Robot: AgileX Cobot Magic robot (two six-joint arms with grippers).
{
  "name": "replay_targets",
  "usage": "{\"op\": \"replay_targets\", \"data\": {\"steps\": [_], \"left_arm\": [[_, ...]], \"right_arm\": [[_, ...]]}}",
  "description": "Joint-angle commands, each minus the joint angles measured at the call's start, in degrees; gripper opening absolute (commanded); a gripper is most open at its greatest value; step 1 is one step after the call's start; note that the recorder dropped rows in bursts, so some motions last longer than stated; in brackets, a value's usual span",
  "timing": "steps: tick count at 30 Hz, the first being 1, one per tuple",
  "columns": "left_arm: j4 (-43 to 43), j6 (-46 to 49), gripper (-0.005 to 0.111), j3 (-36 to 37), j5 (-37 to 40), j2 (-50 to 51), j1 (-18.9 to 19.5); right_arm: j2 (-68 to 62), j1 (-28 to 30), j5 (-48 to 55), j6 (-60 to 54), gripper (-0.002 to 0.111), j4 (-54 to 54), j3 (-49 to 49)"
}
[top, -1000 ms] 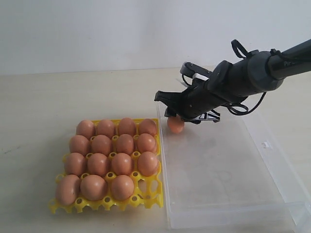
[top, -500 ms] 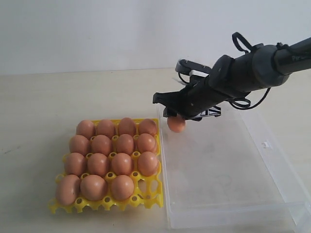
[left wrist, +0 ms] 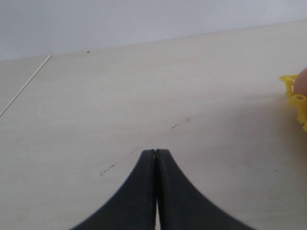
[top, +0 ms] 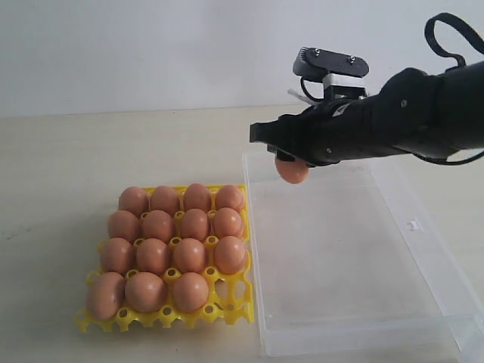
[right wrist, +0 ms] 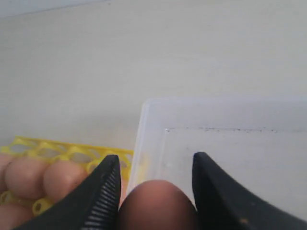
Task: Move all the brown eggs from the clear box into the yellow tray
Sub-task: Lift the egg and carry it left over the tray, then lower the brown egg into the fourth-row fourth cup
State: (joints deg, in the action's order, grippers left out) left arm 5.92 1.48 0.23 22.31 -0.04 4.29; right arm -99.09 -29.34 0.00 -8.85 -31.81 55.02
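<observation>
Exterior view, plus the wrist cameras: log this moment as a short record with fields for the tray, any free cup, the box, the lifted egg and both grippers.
yellow tray: fifteen brown eggs seated in its cups
free cup: one, at the near corner beside the box
clear box: no eggs seen inside
held egg: in the air over the box's far end, on the tray side
right gripper: shut on held egg
left gripper: shut, holding nothing, over bare table
</observation>
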Motion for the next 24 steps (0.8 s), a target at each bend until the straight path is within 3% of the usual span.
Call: {"op": "replay_targets", "data": {"steps": [1, 14, 24], "left_arm": [[0.0, -0.1, 0.000, -0.2, -0.5, 0.0, -0.3], [0.0, -0.3, 0.000, -0.2, -0.5, 0.0, -0.3], [0.0, -0.2, 0.000, -0.2, -0.5, 0.0, -0.3]], "right_arm": [[5.3, -5.4, -9.1, -1.6, 0.000, 0.7, -5.8], [7.4, -21.0, -35.7, -2.6, 0.000, 2.2, -19.5], [7.0, -22.0, -32.2, 5.0, 0.000, 9.5, -20.4]]}}
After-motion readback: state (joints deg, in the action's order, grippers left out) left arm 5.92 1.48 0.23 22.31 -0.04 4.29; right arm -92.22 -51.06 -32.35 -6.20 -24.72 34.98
